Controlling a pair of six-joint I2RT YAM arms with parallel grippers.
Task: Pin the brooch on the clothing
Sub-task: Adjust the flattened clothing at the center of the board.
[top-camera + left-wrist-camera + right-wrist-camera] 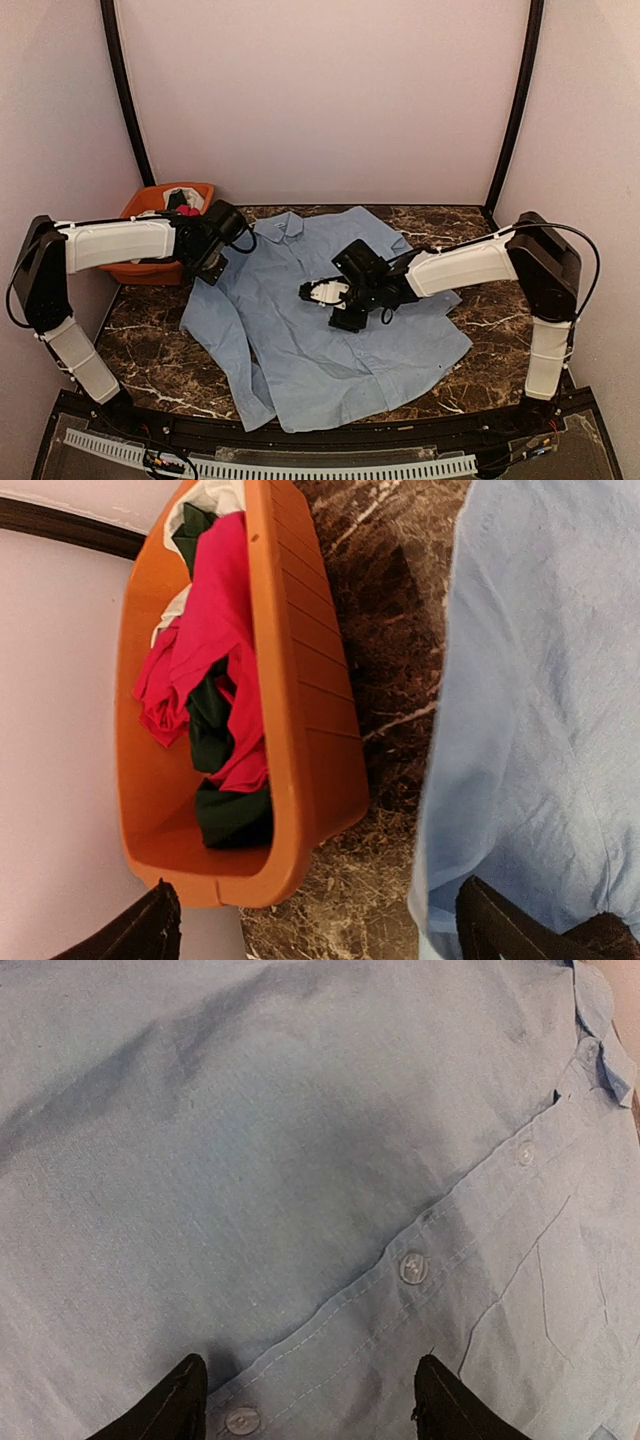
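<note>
Here the light blue shirt [330,330] lies spread front up across the middle of the marble table [150,350], its collar [285,225] toward the far wall. The right gripper [322,292] hangs low over the shirt's chest. In its wrist view the two dark fingers [165,1405] stand apart on either side of the button placket. One button [413,1266] lies just ahead of them and nothing is held between them (whether the tips touch the cloth cannot be told).

The left gripper [212,264] sits at the edge of the shirt nearest an orange basket [140,272], which stands at the table's far left corner. Its wrist view shows its fingers [150,930] spread wide and holding nothing. One finger shows on the basket's side of the picture and the other over the shirt's edge, with bare marble in the gap between basket and shirt.

The basket holds a crumpled heap: a red garment [215,630] on top, a dark garment [215,810] under it, and a bit of white cloth [205,495] at the far end.
</note>
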